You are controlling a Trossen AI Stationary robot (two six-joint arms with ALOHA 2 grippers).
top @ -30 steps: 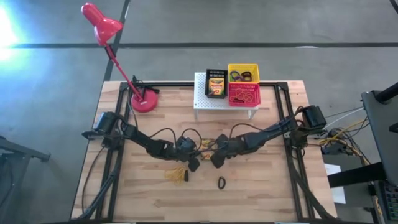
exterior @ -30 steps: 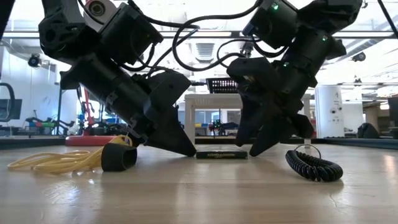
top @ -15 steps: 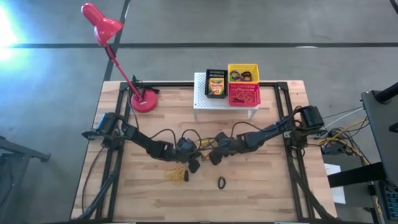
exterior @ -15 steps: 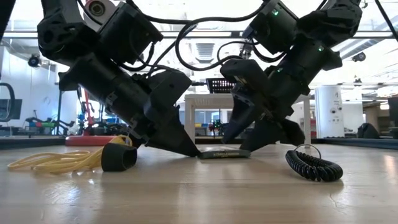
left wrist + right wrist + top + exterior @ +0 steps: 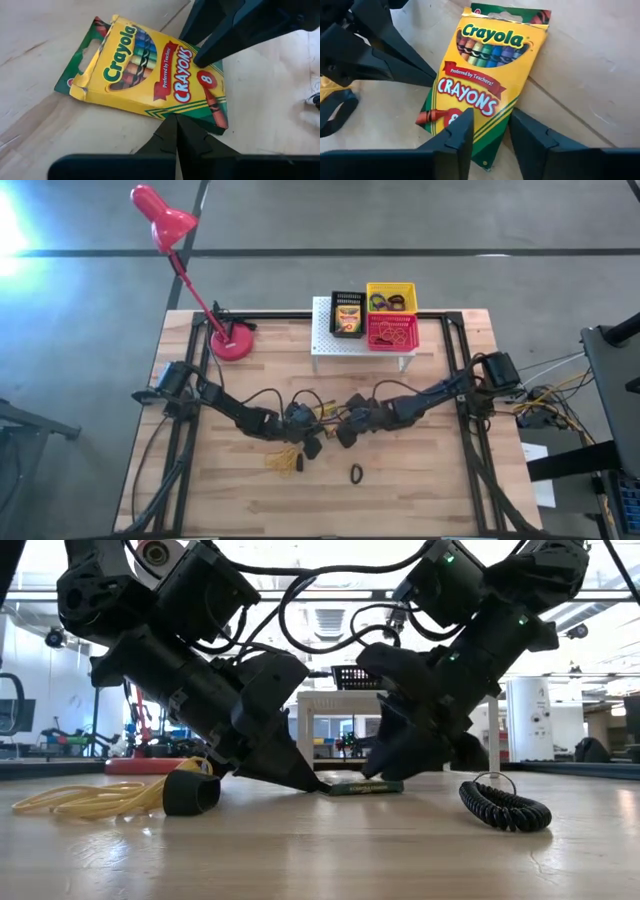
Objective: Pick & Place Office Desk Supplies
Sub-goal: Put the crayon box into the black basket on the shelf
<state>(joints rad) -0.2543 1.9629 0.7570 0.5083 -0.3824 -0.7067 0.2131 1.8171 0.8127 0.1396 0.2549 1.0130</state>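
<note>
Mid-task: one crayon box [image 5: 347, 318] is sitting in the black bin [image 5: 347, 300] on the stand [image 5: 330, 343], with rings and bands filling the neighbouring bins. The right gripper [image 5: 489, 131], fingers spread, is straddling the end of a box [image 5: 485, 85] lying mid-table; the left gripper [image 5: 176, 131], fingers pressed together, is bracing its edge. A band tangle [image 5: 284, 461] and a ring [image 5: 355, 474] are awaiting pickup.

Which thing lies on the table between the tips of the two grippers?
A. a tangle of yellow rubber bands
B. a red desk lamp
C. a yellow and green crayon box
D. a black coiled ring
C: the left wrist view shows the crayon box flat on the wood, the shut left gripper at one edge and the right gripper straddling the opposite edge in the right wrist view.
</note>
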